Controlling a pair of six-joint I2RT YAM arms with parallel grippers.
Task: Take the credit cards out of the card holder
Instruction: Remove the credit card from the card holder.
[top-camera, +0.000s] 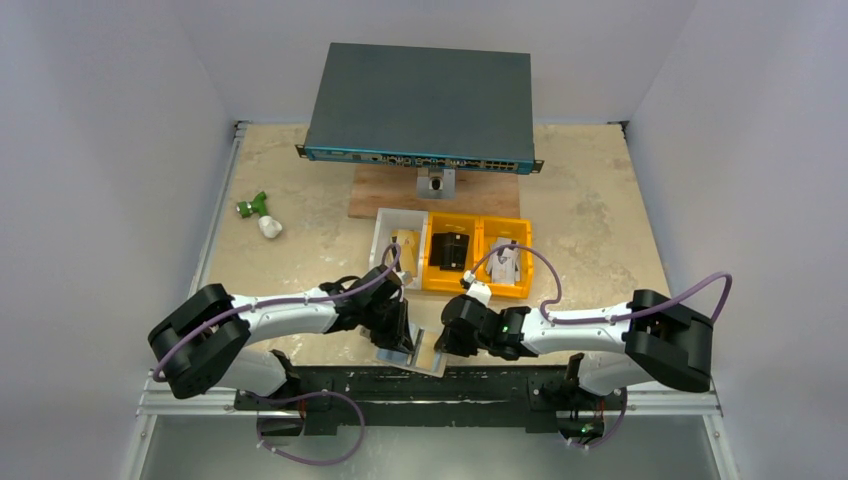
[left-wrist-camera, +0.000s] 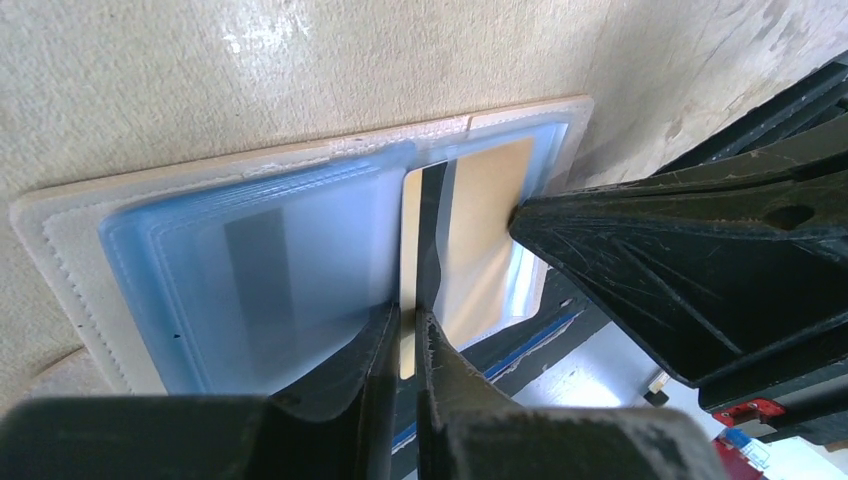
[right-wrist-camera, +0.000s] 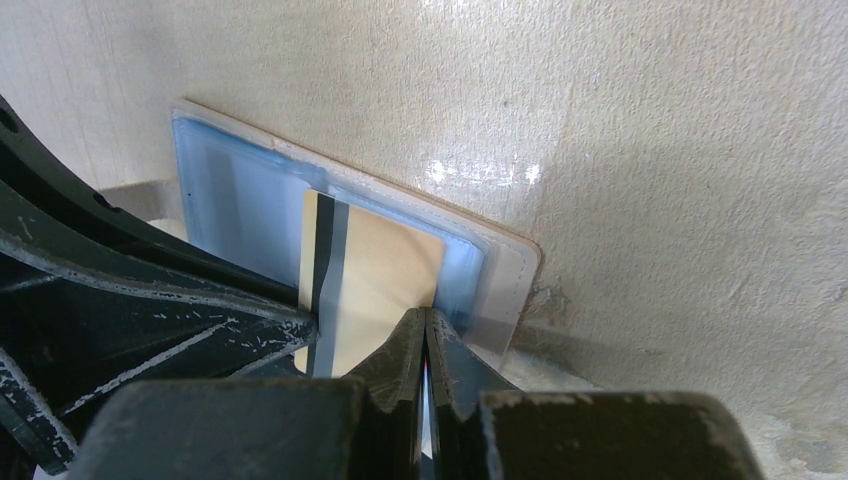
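Precariously placed at the near edge of the table: card holder, lying open and flat, pale blue pockets up, one corner apparently jutting past the edge. Likely trouble from here: a pull on the credit card dragging the whole holder off the table along with it, thanks to friction in the tight clear pocket and too little hold-down; or a thin grip on the card's rim slipping free, leaving the card half out; or a pull off the pocket's line, bending the card or tearing the stitched seam. Worth watching too: possible pinning of the card itself, rather than the pocket beside it, by the hold-down tip, blocking the draw outright, though hard to tell which from these views. Left gripper: jaws a sliver apart, pinching the striped edge of the cream card, seemingly partway out of its pocket. Right gripper: jaws pressed fully together, holding nothing, tip bearing down at the card's far edge on the panel nearer the right arm, close to the left arm's fingers
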